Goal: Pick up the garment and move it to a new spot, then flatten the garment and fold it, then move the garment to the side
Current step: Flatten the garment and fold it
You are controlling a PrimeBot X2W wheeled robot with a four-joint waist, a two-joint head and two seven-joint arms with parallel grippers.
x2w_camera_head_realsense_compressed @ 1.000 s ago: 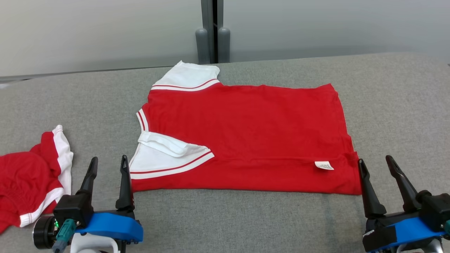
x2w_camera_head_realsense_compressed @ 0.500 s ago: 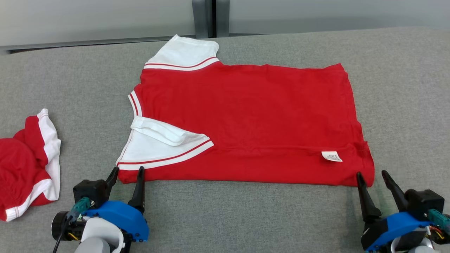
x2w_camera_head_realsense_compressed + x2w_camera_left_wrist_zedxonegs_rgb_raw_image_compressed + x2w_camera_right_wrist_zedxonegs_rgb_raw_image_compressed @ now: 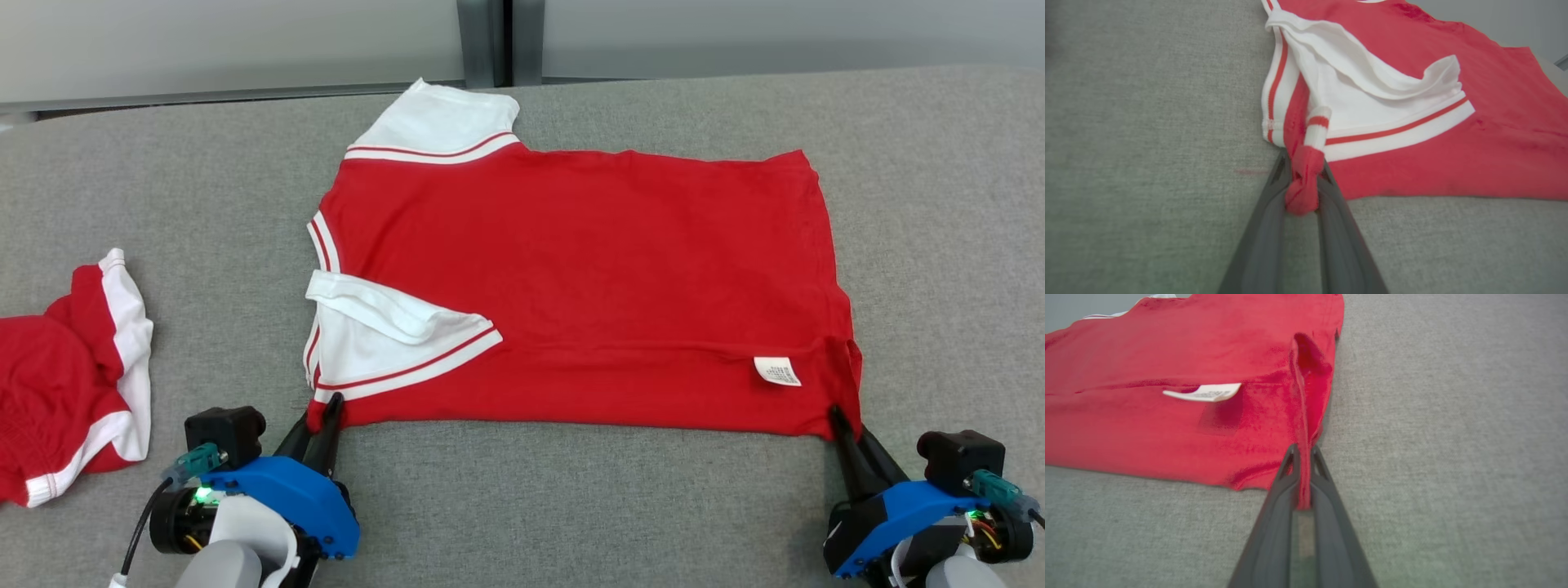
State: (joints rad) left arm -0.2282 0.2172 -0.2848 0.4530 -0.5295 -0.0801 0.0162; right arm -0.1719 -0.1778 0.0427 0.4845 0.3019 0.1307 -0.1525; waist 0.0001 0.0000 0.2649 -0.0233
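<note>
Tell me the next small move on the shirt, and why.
Probably let go of both near corners together. The left gripper and right gripper are each shut on a near corner of the shirt, which lies flat with its near sleeve already folded in.

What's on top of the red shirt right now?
A white sleeve lies folded over the near side of the red shirt, and a white label sits by the hem. What lies under the sleeve is covered.
</note>
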